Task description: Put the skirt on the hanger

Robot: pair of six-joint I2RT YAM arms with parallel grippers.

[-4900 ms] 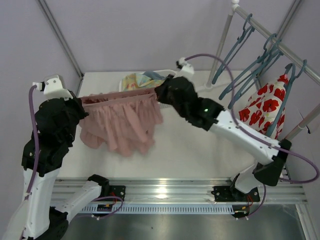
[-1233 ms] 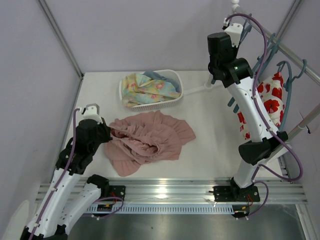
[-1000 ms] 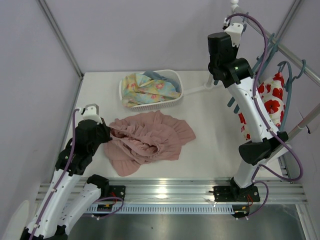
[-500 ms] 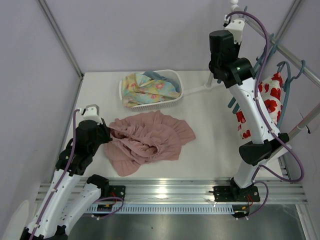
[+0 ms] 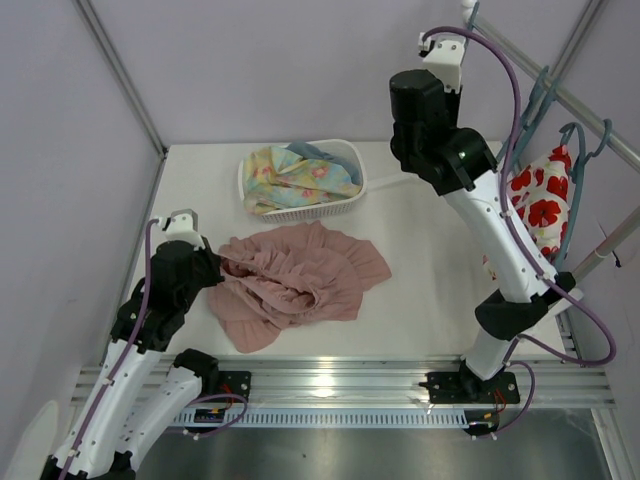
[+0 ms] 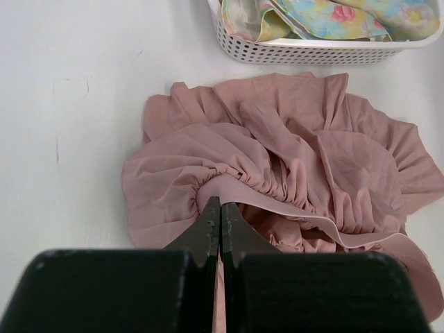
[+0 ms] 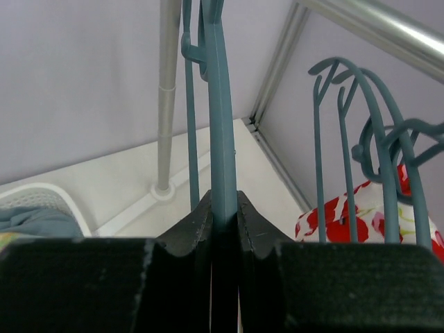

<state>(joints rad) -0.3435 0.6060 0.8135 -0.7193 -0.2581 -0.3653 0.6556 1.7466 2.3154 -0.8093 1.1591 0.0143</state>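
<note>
The dusty-pink skirt [image 5: 300,285] lies crumpled on the white table, in front of the basket. My left gripper [image 5: 217,268] is at its left edge. In the left wrist view the left gripper [image 6: 220,203] is shut on the gathered waistband of the skirt [image 6: 298,159]. My right gripper [image 7: 224,198] is raised high near the rack and is shut on a straight bar of a teal hanger [image 7: 220,118]. In the top view that hanger is mostly hidden behind the right arm [image 5: 440,150].
A white basket [image 5: 345,200] with pastel floral cloth stands at the back of the table. Other teal hangers [image 5: 540,95] hang on the rail at the right, one bearing the white cloth with red flowers [image 5: 535,205]. The rack post [image 7: 166,104] stands beside the held hanger.
A few seconds before, both grippers held the skirt stretched above the table; it now lies there. In the last half second my right arm swung left from the rail with the hanger. The left arm stayed still.
</note>
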